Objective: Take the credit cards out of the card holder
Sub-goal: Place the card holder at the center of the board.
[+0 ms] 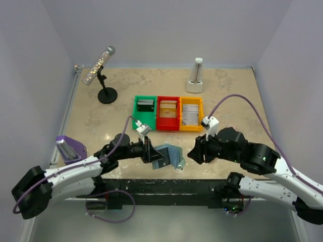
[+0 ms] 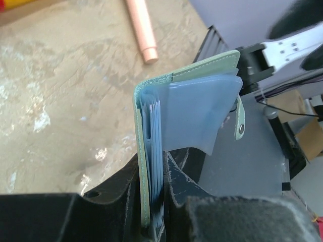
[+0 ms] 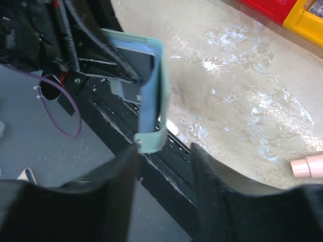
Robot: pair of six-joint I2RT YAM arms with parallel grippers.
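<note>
Left pincer grips pale blue-grey card holder; right pincer half-open, empty, 3 o'clock. Thin cards in coloured bins; likely late stage.

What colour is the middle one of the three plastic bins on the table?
Red. The middle rectangular plastic bin shows best in the top external view.

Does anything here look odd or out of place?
Only the card holder: the left end effector clamps one panel on edge, while the other panel flops open and its snap tab dangles loose.
</note>
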